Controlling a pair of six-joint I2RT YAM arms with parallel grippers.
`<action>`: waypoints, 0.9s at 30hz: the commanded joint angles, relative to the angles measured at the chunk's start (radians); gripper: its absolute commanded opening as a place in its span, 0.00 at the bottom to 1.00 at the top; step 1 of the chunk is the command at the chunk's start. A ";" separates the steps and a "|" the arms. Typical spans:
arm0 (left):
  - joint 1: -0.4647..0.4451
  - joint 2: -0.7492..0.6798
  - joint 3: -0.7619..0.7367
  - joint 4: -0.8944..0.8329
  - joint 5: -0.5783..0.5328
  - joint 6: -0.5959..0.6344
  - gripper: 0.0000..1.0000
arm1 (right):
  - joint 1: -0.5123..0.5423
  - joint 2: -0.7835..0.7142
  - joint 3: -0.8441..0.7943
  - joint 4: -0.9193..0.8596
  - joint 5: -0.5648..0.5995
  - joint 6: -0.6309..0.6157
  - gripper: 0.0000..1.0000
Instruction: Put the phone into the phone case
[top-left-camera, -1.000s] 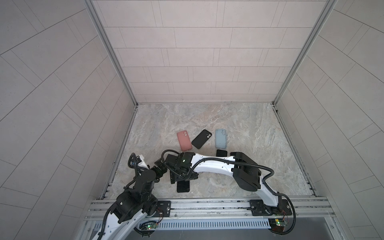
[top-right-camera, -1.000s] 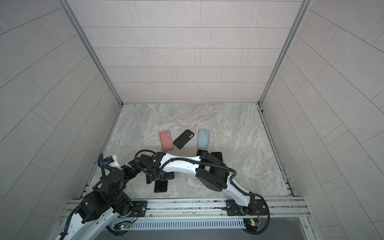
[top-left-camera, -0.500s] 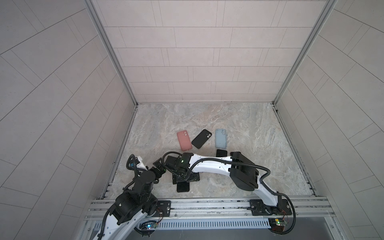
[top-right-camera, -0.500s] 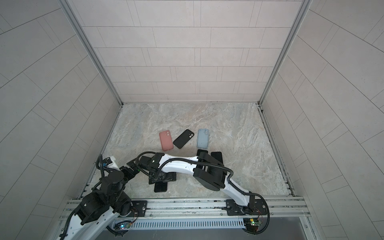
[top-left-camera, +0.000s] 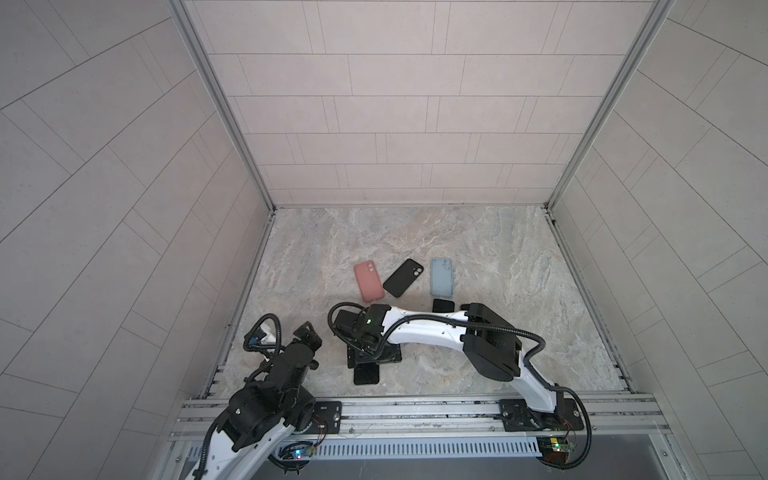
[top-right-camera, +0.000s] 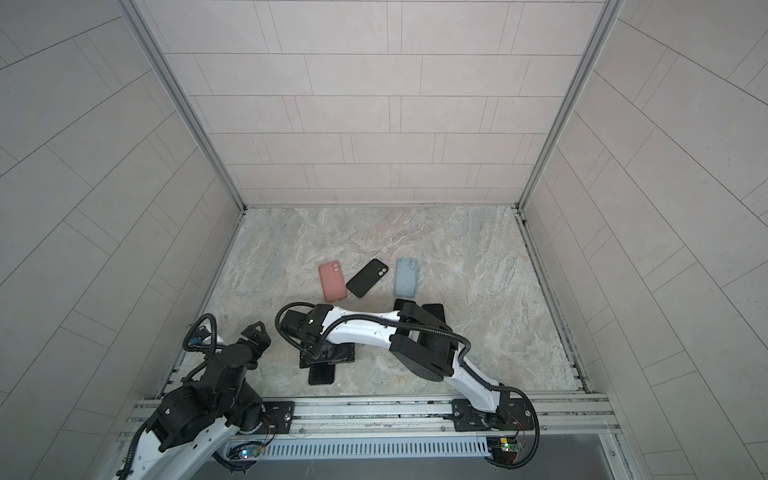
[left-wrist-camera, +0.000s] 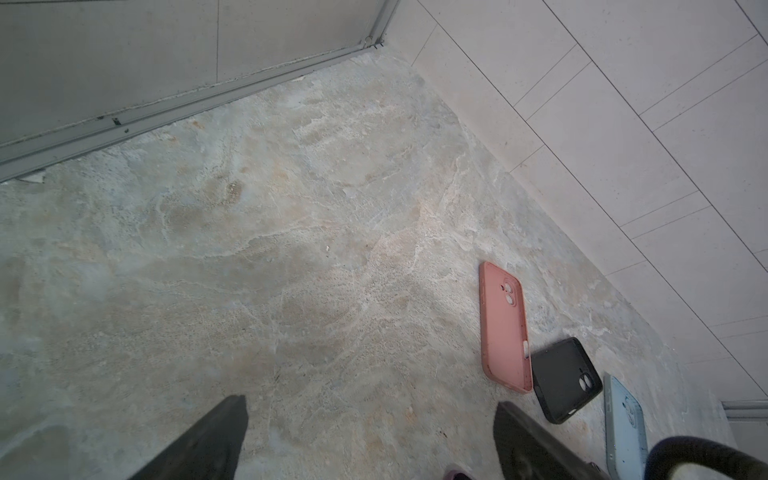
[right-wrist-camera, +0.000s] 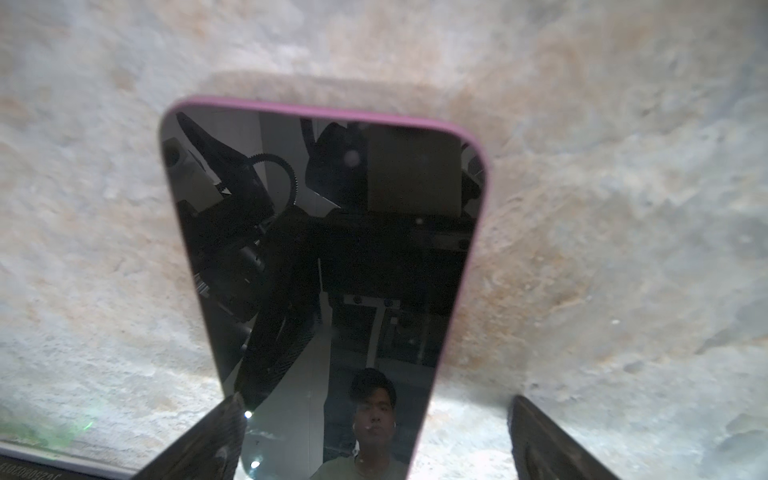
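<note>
The phone (right-wrist-camera: 332, 257) lies flat on the marble table, dark screen up, with a pink-purple rim. It shows in both top views near the front edge (top-left-camera: 365, 375) (top-right-camera: 321, 375). My right gripper (right-wrist-camera: 376, 415) hangs low over its near end, open, with one fingertip (right-wrist-camera: 226, 419) over the phone's edge and the other beside it on the table. In both top views the right gripper (top-left-camera: 374, 355) reaches across to the left of centre. Three phone cases lie further back: pink (top-left-camera: 368, 281), black (top-left-camera: 403, 277) and blue (top-left-camera: 441, 275). My left gripper (left-wrist-camera: 370, 415) (top-left-camera: 307, 334) is open and holds nothing.
A dark flat object (top-left-camera: 444, 305) lies behind the right arm's forearm (top-left-camera: 428, 332), partly hidden. Tiled walls close in the table on three sides, and a metal rail (top-left-camera: 415, 409) runs along the front. In the left wrist view the pink case (left-wrist-camera: 503, 328) lies beyond the fingers.
My right gripper has shifted a little towards the front, closer over the phone. The left gripper has turned and drawn back to the left, away from the right one, and both grippers stay open.
</note>
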 joint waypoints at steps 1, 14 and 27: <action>0.000 -0.009 0.024 -0.053 -0.055 -0.043 1.00 | 0.016 0.066 0.048 -0.012 -0.008 0.007 1.00; 0.001 -0.010 0.023 -0.050 -0.052 -0.038 1.00 | -0.007 0.107 0.065 -0.172 0.079 0.038 0.95; 0.001 -0.010 0.018 -0.029 -0.042 -0.021 1.00 | -0.152 -0.121 -0.144 -0.217 0.250 -0.210 0.98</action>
